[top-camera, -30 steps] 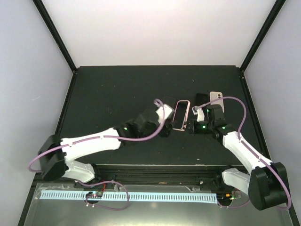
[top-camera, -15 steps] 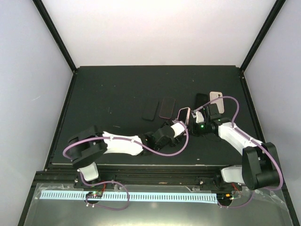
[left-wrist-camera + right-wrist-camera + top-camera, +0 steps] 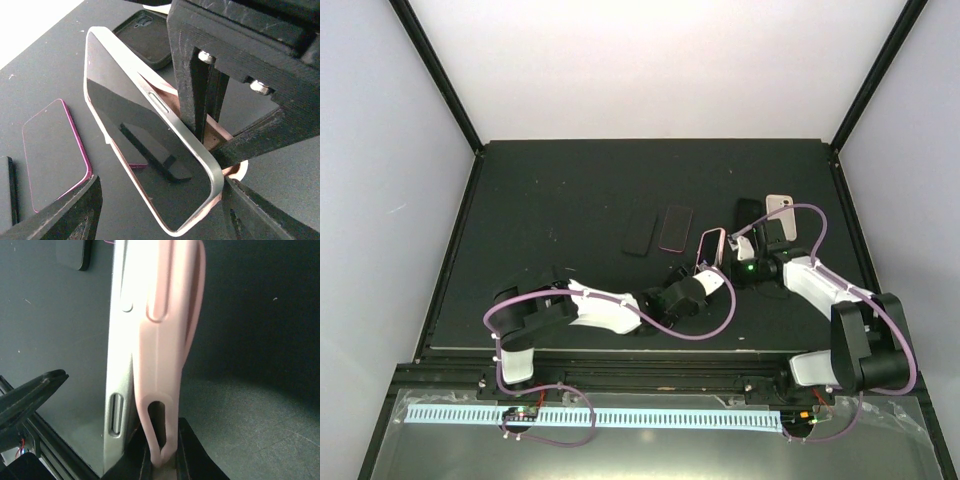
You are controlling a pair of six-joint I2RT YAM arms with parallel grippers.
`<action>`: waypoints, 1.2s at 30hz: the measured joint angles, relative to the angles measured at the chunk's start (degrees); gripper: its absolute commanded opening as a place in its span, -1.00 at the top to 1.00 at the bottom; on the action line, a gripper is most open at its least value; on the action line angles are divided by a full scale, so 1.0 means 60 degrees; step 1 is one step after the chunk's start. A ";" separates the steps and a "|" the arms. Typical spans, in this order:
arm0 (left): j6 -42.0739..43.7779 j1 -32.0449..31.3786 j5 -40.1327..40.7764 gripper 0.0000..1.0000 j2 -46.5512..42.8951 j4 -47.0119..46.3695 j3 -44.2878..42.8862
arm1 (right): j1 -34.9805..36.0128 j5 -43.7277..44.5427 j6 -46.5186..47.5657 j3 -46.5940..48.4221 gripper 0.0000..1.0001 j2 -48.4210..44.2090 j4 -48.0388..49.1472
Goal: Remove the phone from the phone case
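Seen from the right wrist, the phone [image 3: 120, 340] and pink case [image 3: 170, 315] run off the top edge; from the left wrist the phone hides most of the case, and the fingers [image 3: 65, 212] of the left gripper [image 3: 162, 181] are cropped at the bottom

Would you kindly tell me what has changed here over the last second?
The left arm folded back toward its base, and the left gripper swung from the left of the pink case to its near side, uncovering a dark phone and a magenta-edged phone. The case, with its phone, tipped more on edge. The right gripper stayed clamped on the case.
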State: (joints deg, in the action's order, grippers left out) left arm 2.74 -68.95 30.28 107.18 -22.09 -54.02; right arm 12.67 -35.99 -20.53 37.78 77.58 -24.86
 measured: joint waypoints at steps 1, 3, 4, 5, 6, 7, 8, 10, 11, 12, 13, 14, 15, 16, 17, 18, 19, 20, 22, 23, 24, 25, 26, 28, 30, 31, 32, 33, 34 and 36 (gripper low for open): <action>0.0004 -0.0015 0.0058 -0.39 0.0000 0.0004 0.0011 | 0.0007 -0.0011 0.0040 0.0011 0.98 0.0047 0.0000; 0.0007 -0.0015 0.0098 -0.40 -0.0004 -0.0025 0.0047 | 0.0011 -0.0022 0.0117 0.0018 0.98 0.0080 -0.0004; -0.0004 -0.0015 0.0124 -0.39 -0.0004 -0.0047 0.0062 | 0.0011 -0.0036 0.0160 0.0022 0.98 0.0098 0.0000; -0.0011 -0.0015 0.0135 -0.39 -0.0004 -0.0062 0.0084 | 0.0011 -0.0044 0.0186 0.0022 0.98 0.0109 -0.0004; -0.0018 -0.0015 0.0135 -0.37 -0.0004 -0.0076 0.0098 | 0.0015 -0.0051 0.0222 0.0022 0.98 0.0127 0.0000; -0.0022 -0.0015 0.0142 -0.34 -0.0004 -0.0073 0.0098 | 0.0018 -0.0073 0.0273 0.0022 0.98 0.0153 0.0000; -0.0022 -0.0015 0.0164 -0.33 -0.0004 -0.0073 0.0098 | 0.0015 -0.0095 0.0353 0.0022 0.98 0.0186 -0.0011; -0.0029 -0.0015 0.0182 -0.31 -0.0004 -0.0066 0.0098 | 0.0018 -0.0131 0.0499 0.0022 0.98 0.0226 -0.0036; -0.0040 -0.0015 0.0175 -0.31 -0.0004 -0.0062 0.0098 | 0.0015 -0.0153 0.0601 0.0026 0.98 0.0251 -0.0062; -0.0062 -0.0011 0.0168 -0.31 -0.0004 -0.0055 0.0113 | 0.0015 -0.0175 0.0692 0.0044 0.98 0.0310 -0.0087; -0.0087 -0.0011 0.0149 -0.31 -0.0004 -0.0066 0.0146 | 0.0018 -0.0197 0.0780 0.0069 0.98 0.0372 -0.0113; -0.0138 0.0000 0.0106 -0.32 -0.0007 -0.0087 0.0193 | 0.0022 -0.0226 0.0882 0.0091 0.98 0.0455 -0.0149; -0.0175 0.0022 0.0029 -0.32 -0.0015 -0.0120 0.0244 | 0.0029 -0.0255 0.0936 0.0098 0.98 0.0517 -0.0160; -0.0215 0.0044 -0.0044 -0.32 -0.0029 -0.0138 0.0284 | 0.0033 -0.0284 0.0980 0.0098 0.98 0.0568 -0.0164; -0.0237 0.0062 -0.0091 -0.30 -0.0033 -0.0131 0.0299 | 0.0036 -0.0313 0.1024 0.0109 0.98 0.0616 -0.0178; -0.0240 0.0062 -0.0095 -0.27 -0.0033 -0.0124 0.0299 | 0.0033 -0.0353 0.1056 0.0120 0.98 0.0652 -0.0182; -0.0248 0.0066 -0.0080 -0.21 -0.0033 -0.0113 0.0299 | 0.0025 -0.0390 0.1082 0.0131 0.98 0.0685 -0.0182; -0.0255 0.0062 -0.0051 -0.12 -0.0033 -0.0102 0.0295 | 0.0025 -0.0437 0.1100 0.0146 0.98 0.0714 -0.0168; -0.0259 0.0044 0.0076 -0.03 -0.0029 -0.0084 0.0273 | 0.0022 -0.0572 0.1118 0.0186 0.98 0.0798 -0.0109; -0.0240 0.0025 0.0171 -0.01 -0.0018 -0.0076 0.0248 | 0.0015 -0.0670 0.1115 0.0215 0.98 0.0845 -0.0076; -0.0204 -0.0004 0.0324 0.00 0.0022 -0.0076 0.0197 | 0.0004 -0.0794 0.1107 0.0255 0.98 0.0892 -0.0029; -0.0182 -0.0040 0.0514 0.00 0.0084 -0.0066 0.0124 | -0.0011 -0.0871 0.1100 0.0295 0.98 0.0933 0.0011; -0.0142 -0.0091 0.0769 0.00 0.0149 -0.0076 0.0058 | -0.0044 -0.0958 0.1086 0.0328 0.98 0.0962 0.0058; -0.0044 -0.0197 0.1224 0.03 0.0277 -0.0062 -0.0098 | -0.0106 -0.1075 0.1045 0.0350 0.98 0.0973 0.0142; 0.0058 -0.0291 0.1665 0.12 0.0423 -0.0040 -0.0273 | -0.0171 -0.1137 0.1013 0.0382 0.98 0.0973 0.0186; 0.0117 -0.0331 0.1829 0.17 0.0503 -0.0036 -0.0353 | -0.0193 -0.1155 0.1013 0.0401 0.98 0.0973 0.0197; 0.0219 -0.0372 0.2004 0.21 0.0605 -0.0036 -0.0455 | -0.0211 -0.1169 0.1016 0.0423 0.98 0.0973 0.0237; 0.0280 -0.0404 0.2153 0.25 0.0674 -0.0036 -0.0532 | -0.0222 -0.1173 0.1016 0.0448 0.98 0.0969 0.0259; 0.0357 -0.0433 0.2284 0.30 0.0736 -0.0040 -0.0601 | -0.0237 -0.1177 0.1016 0.0470 0.98 0.0969 0.0270; 0.0554 -0.0503 0.2546 0.38 0.0834 -0.0066 -0.0692 | -0.0244 -0.1217 0.1020 0.0499 0.98 0.0958 0.0295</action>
State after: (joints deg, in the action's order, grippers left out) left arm 6.07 -71.96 45.56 112.18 -22.48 -58.17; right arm 11.20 -43.29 -14.41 40.77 83.33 -23.09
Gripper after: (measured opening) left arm 0.362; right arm 0.062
